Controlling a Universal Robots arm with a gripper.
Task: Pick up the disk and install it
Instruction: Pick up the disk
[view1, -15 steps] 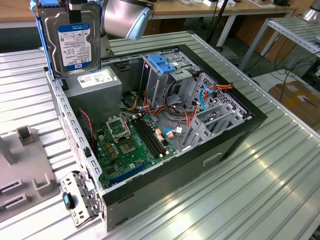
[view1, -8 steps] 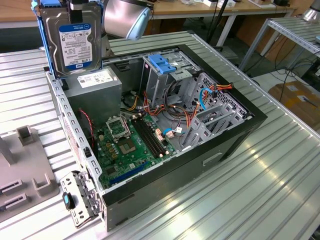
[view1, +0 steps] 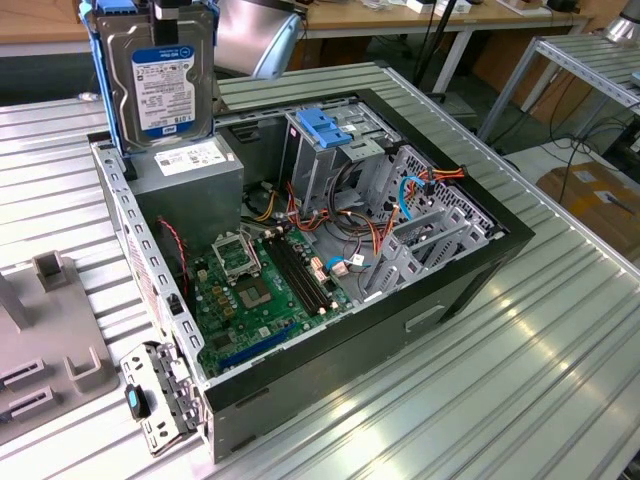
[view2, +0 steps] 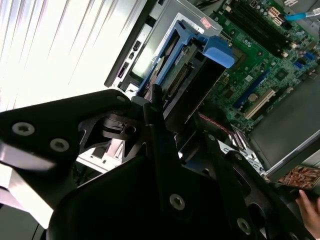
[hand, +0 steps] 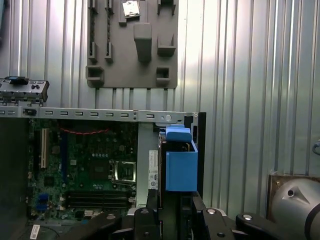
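- Jaws closed on the disk (view1: 165, 85). They grip it at its upper end, one finger either side of the flat faces, as seen edge-on in both wrist views.
- Disk location: raised off the counter and hanging below the jaws. Its long axis is upright and the labelled face is turned to the exterior camera.
- The blue carrier frame (hand: 181, 170) edges the drive and runs up to its upper end, at the jaws.
- The disk's lower edge is near the top of the power supply (view1: 190, 178), at the corner of the open computer case (view1: 480, 250). Whether they touch cannot be confirmed.
- Governing relation: the drive cage (view1: 335, 150), marked by its blue latch (view1: 325, 125), lies lower and to the exterior view's right of the disk, well apart from it. The disk is not seated in the cage.
- The motherboard (view1: 265, 290) lies on the case floor, below and between the disk and the cage.
- The case rests on the ribbed metal counter (view1: 450, 400), with a grey fixture plate (view1: 50, 330) beside it at the exterior view's left.
- Judgement: pickup complete, installation outstanding.
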